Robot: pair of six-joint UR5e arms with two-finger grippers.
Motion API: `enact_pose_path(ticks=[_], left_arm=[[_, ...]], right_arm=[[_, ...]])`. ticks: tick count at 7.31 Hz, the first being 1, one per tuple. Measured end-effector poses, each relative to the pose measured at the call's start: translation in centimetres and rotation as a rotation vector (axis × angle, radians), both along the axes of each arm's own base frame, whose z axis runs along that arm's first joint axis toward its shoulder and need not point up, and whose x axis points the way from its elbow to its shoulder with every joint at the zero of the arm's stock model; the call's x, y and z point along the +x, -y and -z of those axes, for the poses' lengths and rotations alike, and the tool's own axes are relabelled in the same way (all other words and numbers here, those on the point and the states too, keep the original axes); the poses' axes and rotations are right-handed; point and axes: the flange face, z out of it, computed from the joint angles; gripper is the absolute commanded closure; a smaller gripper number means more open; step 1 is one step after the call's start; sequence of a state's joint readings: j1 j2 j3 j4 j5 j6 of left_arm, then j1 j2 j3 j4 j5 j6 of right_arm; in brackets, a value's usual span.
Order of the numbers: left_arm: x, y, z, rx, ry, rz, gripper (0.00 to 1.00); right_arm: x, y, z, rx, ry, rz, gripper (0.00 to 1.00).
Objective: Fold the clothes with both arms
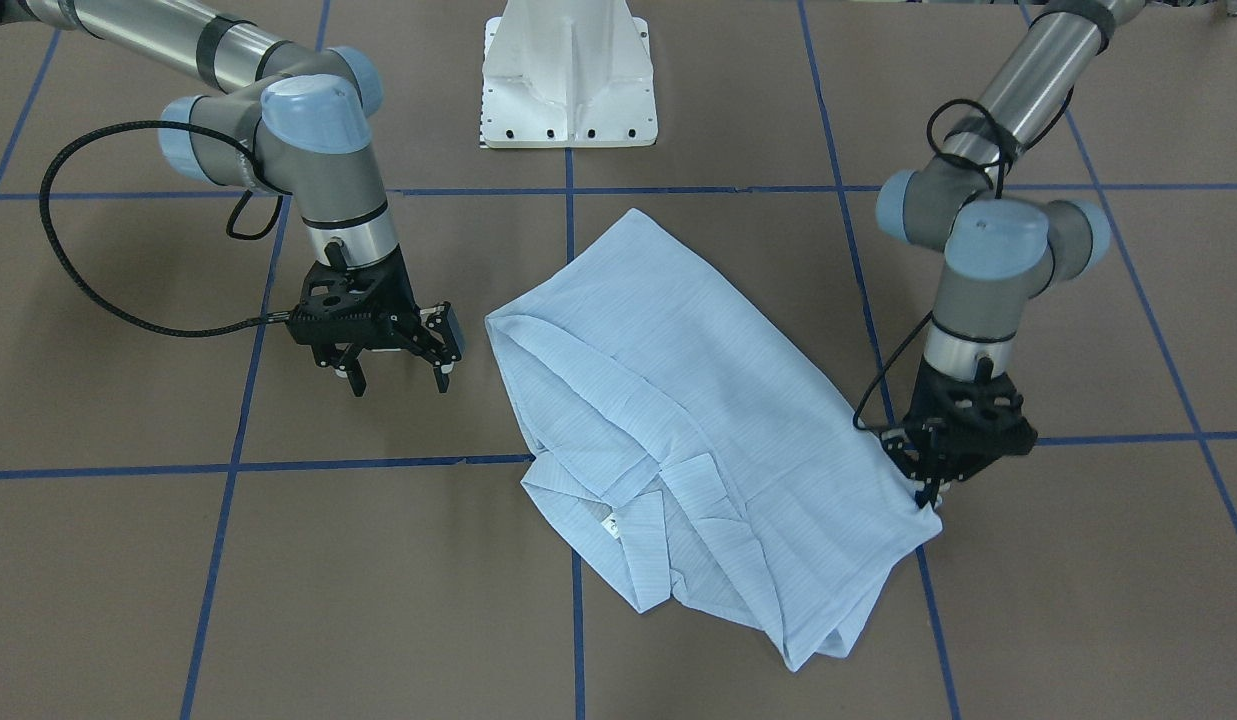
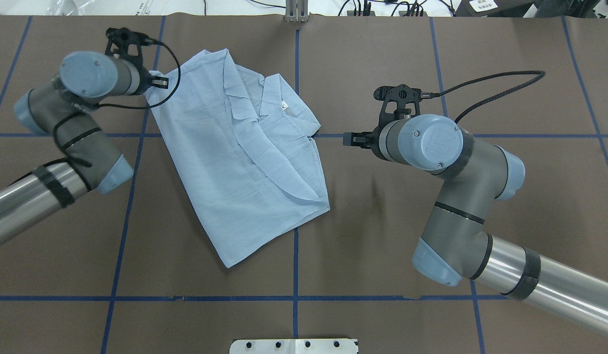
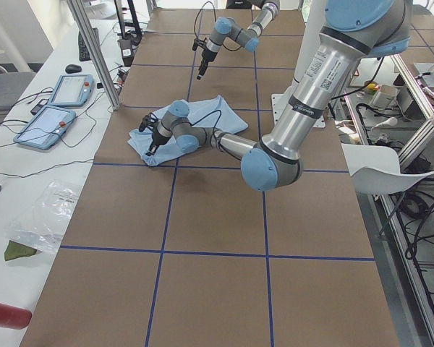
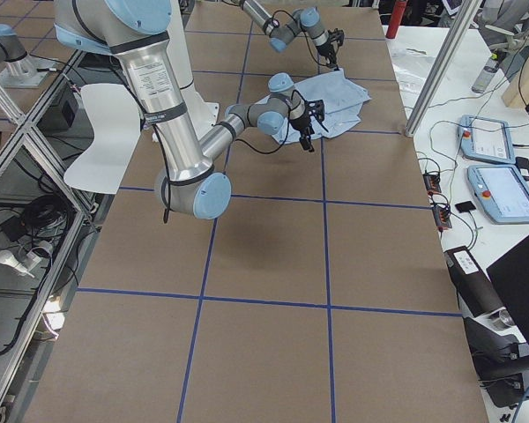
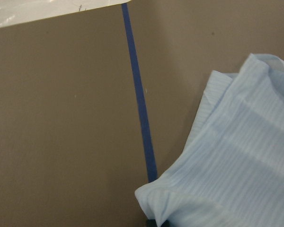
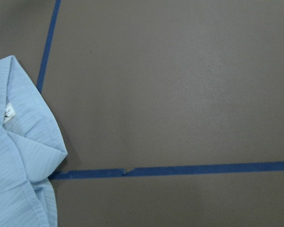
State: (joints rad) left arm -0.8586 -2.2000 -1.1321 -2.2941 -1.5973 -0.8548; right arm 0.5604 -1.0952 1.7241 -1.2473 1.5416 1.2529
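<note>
**Two-arm folding scene, seen by four fixed cameras and two wrist cameras.** The light blue, finely striped shirt (image 1: pixel 678 400) lies flat near the middle of the brown table (image 1: pixel 378 600). It is set diagonally over a crossing of the blue tape lines (image 1: pixel 238 466) that divide the surface into squares. The shirt is folded into a compact, roughly oblong shape with overlapping layers. Its collar (image 1: pixel 638 530) end, with the small white neck label (image 1: pixel 610 527) showing, points away from the white pedestal base (image 1: pixel 568 80). The opposite, narrower corner points toward the base.

**Left arm.** The left arm (image 1: pixel 988 260) reaches to the corner of the shirt on the robot's left, at the collar end. The left tool (image 1: pixel 926 492) points down at a slant, its fingers together on that corner of the fabric at table level. In the left wrist view the corner appears puckered and slightly raised at the bottom edge, with a tape line running just beside it.

**Right arm.** The right arm (image 1: pixel 318 140) is bent over the table on the other side of the shirt. The right tool (image 1: pixel 400 380) is held a little above bare table, near the shirt's edge but apart from it. Its fingers are spread, with nothing between them. The right wrist view shows the collar tip and label at its left edge, beside a tape crossing.

**Surroundings.** In the exterior left view, two tablets (image 3: pixel 47 124) lie on a white surface beside the table
</note>
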Motion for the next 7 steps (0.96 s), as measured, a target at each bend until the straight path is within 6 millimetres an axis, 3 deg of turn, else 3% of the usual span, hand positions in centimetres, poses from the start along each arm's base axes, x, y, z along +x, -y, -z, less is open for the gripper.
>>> enact_pose_path(ticks=[1,2,3,5,7], left_arm=[[0.3,2.9,1.5,-0.001,0.006,0.016,0.48],[-0.8,4.8,2.1,0.021,0.03,0.01,0.0],[-2.4,5.6,1.8,0.065,0.052,-0.025,0.0],[-5.5,4.6,-0.1,0.116,-0.004,-0.118,0.0],[-7.7,1.8,-1.1,0.127,-0.063,-0.167,0.0]], right_arm=[[-0.3,-0.7,0.7,0.001,0.013,0.004,0.0],[-0.5,-1.0,1.1,0.002,0.02,0.007,0.0],[-1.0,-1.1,1.8,0.003,0.026,0.01,0.0],[-3.8,0.0,4.7,-0.043,0.03,-0.012,0.0],[-9.5,2.5,8.2,-0.168,0.02,-0.085,0.05]])
